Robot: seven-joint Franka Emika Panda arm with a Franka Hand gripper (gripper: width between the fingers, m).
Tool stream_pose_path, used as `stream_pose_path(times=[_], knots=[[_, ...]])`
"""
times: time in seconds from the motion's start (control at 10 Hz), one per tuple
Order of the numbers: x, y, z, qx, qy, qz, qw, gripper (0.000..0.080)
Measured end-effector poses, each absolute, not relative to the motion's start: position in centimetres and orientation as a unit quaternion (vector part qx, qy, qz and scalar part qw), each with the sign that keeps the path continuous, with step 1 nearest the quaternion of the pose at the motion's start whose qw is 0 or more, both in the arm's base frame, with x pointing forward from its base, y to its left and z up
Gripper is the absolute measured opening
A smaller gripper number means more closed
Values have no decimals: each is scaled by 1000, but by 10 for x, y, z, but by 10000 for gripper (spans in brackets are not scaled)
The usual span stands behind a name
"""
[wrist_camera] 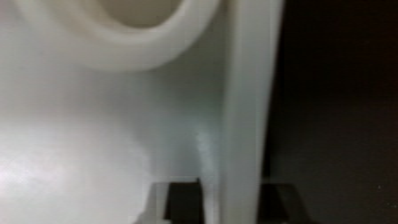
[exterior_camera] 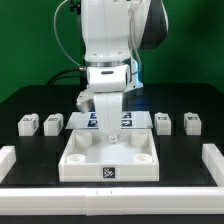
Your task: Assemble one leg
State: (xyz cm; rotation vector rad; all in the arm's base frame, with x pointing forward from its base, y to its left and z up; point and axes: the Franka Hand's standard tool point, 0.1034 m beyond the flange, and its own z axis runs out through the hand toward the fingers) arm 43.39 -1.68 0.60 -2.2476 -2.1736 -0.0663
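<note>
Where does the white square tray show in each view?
Exterior view: tray sits front centre, beneath the arm.
Wrist view: tray close up, its floor and wall filling most of the picture.
Shared landmark: round corner socket; which corner it is, cannot tell.

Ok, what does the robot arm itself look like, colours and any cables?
The arm is mostly white, with rounded casings and black sections at the joints. A dark band rings the wrist. A thin pale cable loops beside it. The gripper is white-bodied; its fingertips look dark.
</note>
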Motion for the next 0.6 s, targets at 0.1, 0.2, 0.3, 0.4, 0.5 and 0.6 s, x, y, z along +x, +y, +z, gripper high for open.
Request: stream_pose_path(times=[0.1,0.2,0.3,0.4,0.5,0.6], knots=[[434,-17,6,-719,-695,-21,7,50],[434,-17,6,-719,-695,-21,7,50],[434,-17,6,-719,-695,-21,7,50],[434,-17,6,-719,-695,-21,7,50],[434,-17,6,-719,-695,-21,7,50],[434,-17,6,-719,-695,-21,7,51]])
